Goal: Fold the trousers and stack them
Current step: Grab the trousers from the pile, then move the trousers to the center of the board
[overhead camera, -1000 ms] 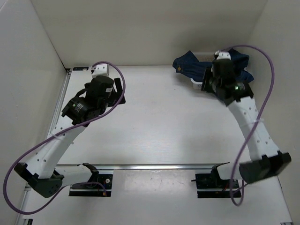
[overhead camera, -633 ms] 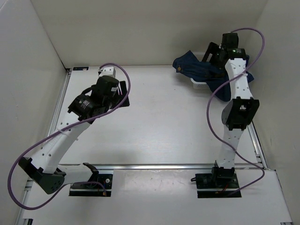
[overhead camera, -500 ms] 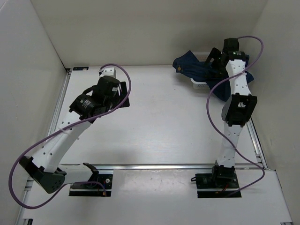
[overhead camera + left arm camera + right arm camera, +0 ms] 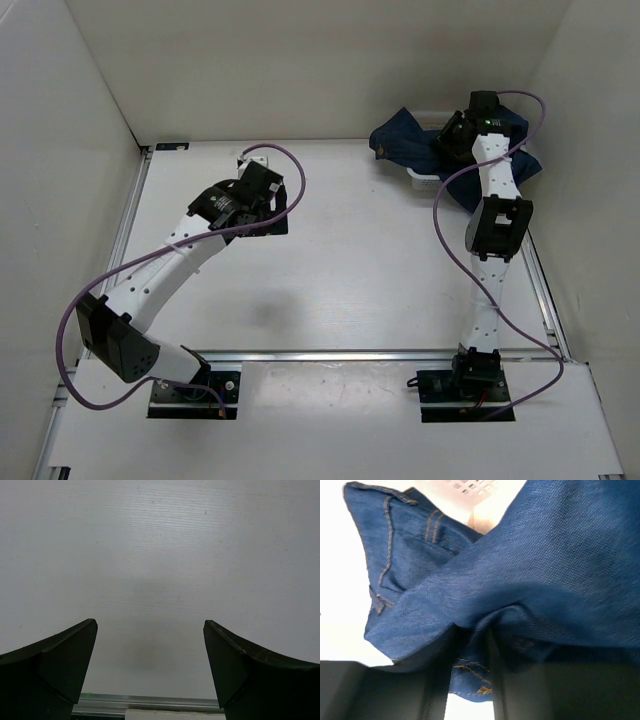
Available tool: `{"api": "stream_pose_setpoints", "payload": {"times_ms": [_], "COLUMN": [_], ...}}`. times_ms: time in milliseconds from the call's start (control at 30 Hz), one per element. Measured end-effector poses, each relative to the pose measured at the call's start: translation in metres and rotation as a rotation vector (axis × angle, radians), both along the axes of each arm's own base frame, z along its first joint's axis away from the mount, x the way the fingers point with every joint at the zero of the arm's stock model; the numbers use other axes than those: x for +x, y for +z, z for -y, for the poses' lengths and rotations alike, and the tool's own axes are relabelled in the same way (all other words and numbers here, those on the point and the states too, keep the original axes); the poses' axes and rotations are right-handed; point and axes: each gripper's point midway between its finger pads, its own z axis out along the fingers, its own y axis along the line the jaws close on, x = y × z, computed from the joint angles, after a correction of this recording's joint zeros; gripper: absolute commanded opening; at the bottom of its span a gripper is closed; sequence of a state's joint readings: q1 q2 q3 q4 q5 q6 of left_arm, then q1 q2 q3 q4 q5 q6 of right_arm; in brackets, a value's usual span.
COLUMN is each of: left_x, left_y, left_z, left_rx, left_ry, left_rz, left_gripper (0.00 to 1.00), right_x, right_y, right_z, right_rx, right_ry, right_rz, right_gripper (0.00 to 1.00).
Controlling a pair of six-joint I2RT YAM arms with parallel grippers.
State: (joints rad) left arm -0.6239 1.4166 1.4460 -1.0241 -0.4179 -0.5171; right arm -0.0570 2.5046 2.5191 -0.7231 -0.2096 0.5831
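The right gripper (image 4: 470, 680) is clamped on a bunched fold of the trousers (image 4: 560, 555): in its wrist view the denim is drawn into a tight pucker between the two dark fingers, with creases fanning up and outward from the pinch. The cloth is a heavy dark navy twill with a visible diagonal weave, edged with tan stitching (image 4: 432, 524) in double rows along a seam and with more showing in the gathered part. From above, the right gripper (image 4: 455, 135) sits on top of the trousers (image 4: 400, 135), which lie in a crumpled heap at the far right corner of the table (image 4: 350, 270), draped over a white perforated basket (image 4: 425, 178) whose lattice also shows at the top of the wrist view. I cannot tell whether the cloth is lifted off the basket. The left gripper (image 4: 150, 675) has its jaws wide apart, holding nothing, over matte white tabletop near the far left, well apart from the garment. By my judgement the task has barely begun: only a hold has been taken. No leg is spread flat, no fold is made and nothing is stacked, so drawing the jeans out onto the table, smoothing, folding and stacking are all left
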Motion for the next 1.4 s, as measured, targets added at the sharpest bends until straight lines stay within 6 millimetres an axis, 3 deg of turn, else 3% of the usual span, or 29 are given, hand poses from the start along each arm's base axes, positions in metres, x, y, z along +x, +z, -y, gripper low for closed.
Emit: {"api": "stream_pose_setpoints", "payload": {"times_ms": [33, 67, 267, 367, 433, 567, 633, 700, 767, 833, 900, 967, 1000, 1033, 1100, 1133, 1167, 1233, 1300, 1333, 1400], "left_x": [0.000, 0.000, 0.000, -0.001, -0.002, 0.002, 0.011, 0.021, 0.030, 0.032, 0.028, 0.021, 0.016, 0.011, 0.004, 0.001, -0.001, -0.004, -0.004, -0.004, -0.004], "left_y": [0.000, 0.000, 0.001, 0.003, 0.006, 0.013, 0.016, 0.020, 0.026, 0.032, 0.042, 0.057, 0.066, 0.076, 0.094, 0.103, 0.111, 0.119, 0.116, 0.110, 0.088], "left_z": [0.000, -0.001, -0.002, -0.002, -0.004, -0.015, -0.035, -0.060, -0.091, -0.122, -0.150, -0.173, -0.181, -0.188, -0.193, -0.192, -0.190, -0.184, -0.180, -0.178, -0.170], "left_rx": [0.002, 0.003, 0.001, -0.010, -0.020, -0.053, -0.073, -0.105, -0.159, -0.202, -0.249, -0.293, -0.315, -0.331, -0.354, -0.363, -0.370, -0.375, -0.377, -0.378, -0.381], "left_ry": [0.001, 0.002, 0.011, 0.019, 0.029, 0.071, 0.139, 0.224, 0.330, 0.426, 0.513, 0.580, 0.598, 0.612, 0.609, 0.594, 0.569, 0.525, 0.494, 0.476, 0.445], "left_rz": [-0.001, 0.001, 0.003, 0.007, 0.015, 0.028, 0.030, 0.029, 0.039, 0.053, 0.084, 0.130, 0.158, 0.188, 0.243, 0.267, 0.286, 0.300, 0.289, 0.278, 0.219], "left_gripper": [0.99, 0.99, 0.99, 0.99, 0.99, 0.99, 0.99, 0.99, 0.99, 0.99, 0.99, 0.99, 0.99, 0.99, 0.99, 0.99, 0.99, 0.99, 0.99, 0.99, 0.99], "right_x": [0.001, 0.002, 0.003, -0.002, -0.010, -0.058, -0.102, -0.160, -0.219, -0.269, -0.298, -0.309, -0.308, -0.303, -0.287, -0.273, -0.263, -0.252, -0.263, -0.271, -0.289], "right_y": [-0.002, -0.004, 0.008, 0.041, 0.086, 0.222, 0.296, 0.367, 0.416, 0.442, 0.441, 0.416, 0.395, 0.367, 0.307, 0.266, 0.231, 0.154, 0.099, 0.082, 0.070], "right_z": [0.000, 0.001, 0.001, 0.000, -0.004, -0.030, -0.057, -0.097, -0.136, -0.164, -0.183, -0.199, -0.210, -0.221, -0.240, -0.249, -0.253, -0.248, -0.231, -0.221, -0.200], "right_rx": [0.007, 0.011, 0.015, -0.005, -0.019, -0.052, -0.072, -0.069, -0.035, 0.005, 0.032, 0.039, 0.042, 0.043, 0.025, 0.006, -0.009, -0.068, -0.125, -0.148, -0.182], "right_ry": [-0.001, -0.003, 0.003, 0.021, 0.040, 0.107, 0.165, 0.256, 0.362, 0.465, 0.534, 0.580, 0.605, 0.624, 0.660, 0.670, 0.669, 0.659, 0.636, 0.621, 0.593], "right_rz": [0.000, 0.000, 0.028, 0.081, 0.160, 0.408, 0.561, 0.731, 0.863, 0.945, 0.949, 0.888, 0.841, 0.765, 0.616, 0.518, 0.428, 0.243, 0.085, 0.034, -0.009], "right_gripper": [0.08, 0.00, 0.00, 0.00, 0.00, 0.00, 0.00, 0.00, 0.00, 0.00, 0.00, 0.03, 0.45, 0.63, 0.83, 0.96, 1.00, 1.00, 1.00, 0.96, 0.59]}}
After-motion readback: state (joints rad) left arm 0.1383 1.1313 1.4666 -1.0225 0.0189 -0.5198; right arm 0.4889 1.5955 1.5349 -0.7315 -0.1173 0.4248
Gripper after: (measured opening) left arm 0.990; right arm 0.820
